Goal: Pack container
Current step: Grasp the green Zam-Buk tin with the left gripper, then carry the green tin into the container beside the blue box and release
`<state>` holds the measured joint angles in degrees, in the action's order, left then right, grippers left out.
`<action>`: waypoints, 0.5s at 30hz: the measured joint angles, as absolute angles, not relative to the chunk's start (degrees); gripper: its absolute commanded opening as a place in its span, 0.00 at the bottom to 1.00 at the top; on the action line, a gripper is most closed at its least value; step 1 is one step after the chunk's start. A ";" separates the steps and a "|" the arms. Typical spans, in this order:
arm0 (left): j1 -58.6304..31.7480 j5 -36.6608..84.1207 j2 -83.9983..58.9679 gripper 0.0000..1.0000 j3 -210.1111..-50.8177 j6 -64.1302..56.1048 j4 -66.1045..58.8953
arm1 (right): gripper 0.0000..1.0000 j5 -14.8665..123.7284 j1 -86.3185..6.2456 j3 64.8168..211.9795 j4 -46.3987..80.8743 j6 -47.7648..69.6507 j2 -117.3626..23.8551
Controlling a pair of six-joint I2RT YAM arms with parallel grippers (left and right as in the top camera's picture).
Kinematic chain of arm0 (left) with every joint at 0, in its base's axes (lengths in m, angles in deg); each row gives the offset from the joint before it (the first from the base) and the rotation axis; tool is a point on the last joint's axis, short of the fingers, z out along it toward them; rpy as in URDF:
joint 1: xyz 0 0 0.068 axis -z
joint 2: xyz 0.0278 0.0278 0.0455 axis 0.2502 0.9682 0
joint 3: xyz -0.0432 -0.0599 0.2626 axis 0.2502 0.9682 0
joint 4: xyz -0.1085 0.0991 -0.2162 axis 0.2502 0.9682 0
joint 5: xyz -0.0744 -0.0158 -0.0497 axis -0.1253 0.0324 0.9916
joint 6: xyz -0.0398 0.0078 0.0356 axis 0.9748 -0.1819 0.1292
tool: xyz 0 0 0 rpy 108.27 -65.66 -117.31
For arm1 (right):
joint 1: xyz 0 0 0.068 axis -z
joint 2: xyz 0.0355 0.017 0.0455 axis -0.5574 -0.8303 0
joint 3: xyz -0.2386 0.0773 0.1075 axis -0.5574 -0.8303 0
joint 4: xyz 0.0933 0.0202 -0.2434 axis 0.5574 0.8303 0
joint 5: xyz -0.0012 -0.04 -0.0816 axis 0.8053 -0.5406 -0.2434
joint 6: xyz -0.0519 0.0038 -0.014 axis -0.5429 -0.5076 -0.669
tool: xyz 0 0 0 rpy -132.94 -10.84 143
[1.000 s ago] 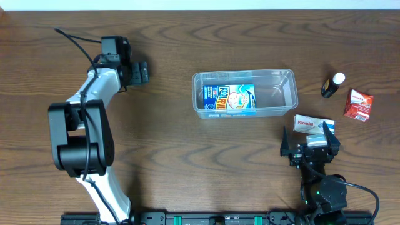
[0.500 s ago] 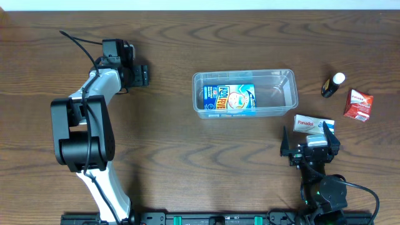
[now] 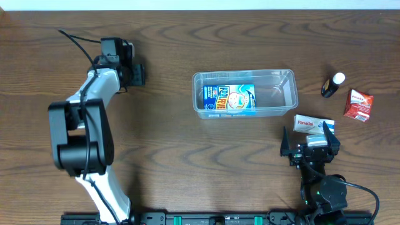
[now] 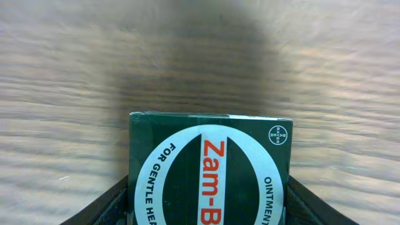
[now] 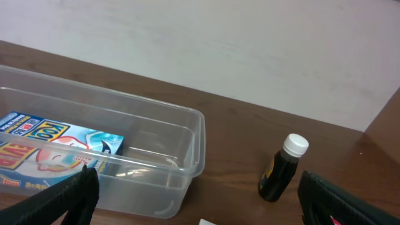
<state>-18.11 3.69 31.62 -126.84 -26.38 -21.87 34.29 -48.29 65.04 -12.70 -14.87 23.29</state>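
Closing in over the last second, the left pincer [image 3: 136, 74] now has its fingers against both sides of a green box [image 4: 209, 169]. That looks like a grasp taking hold, so a second item is probably about to head for packing. The container [image 3: 275, 94] sits right of the surface's [image 3: 187, 162] middle, toward the far edge, with one blue box [image 3: 230, 99] lying in its left half and room to spare. Just beside its near right corner lies a white box [image 3: 312, 123], with the right pincer [image 3: 307, 140] spread wide and empty near it. A bottle [image 3: 332, 85] and a red box [image 3: 358, 104] wait toward the right edge. The green box is well apart from the container, toward the far left.
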 measured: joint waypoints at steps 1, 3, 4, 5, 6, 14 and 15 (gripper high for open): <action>-18.04 3.67 30.18 0.43 -126.81 -26.10 -21.43 | 0.99 34.29 -48.29 65.04 -12.70 -14.87 23.29; -17.67 3.64 25.94 0.43 -126.81 -25.27 -20.31 | 0.99 34.29 -48.29 65.04 -12.70 -14.87 23.29; -17.17 3.64 22.97 0.43 -126.81 -24.79 -19.55 | 0.99 34.29 -48.29 65.04 -12.70 -14.87 23.29; -16.71 3.60 21.07 0.43 -126.81 -24.46 -18.87 | 0.99 34.29 -48.29 65.04 -12.70 -14.87 23.29; -15.66 3.51 18.10 0.43 -126.81 -23.76 -18.08 | 0.99 34.29 -48.29 65.04 -12.70 -14.87 23.29; 0.36 -0.71 4.00 0.43 -126.81 -17.29 -16.14 | 0.99 34.29 -48.29 65.04 -12.70 -14.87 23.29; 2.68 -1.38 3.54 0.43 -126.81 -16.20 -16.12 | 0.99 34.29 -48.29 65.04 -12.70 -14.87 23.29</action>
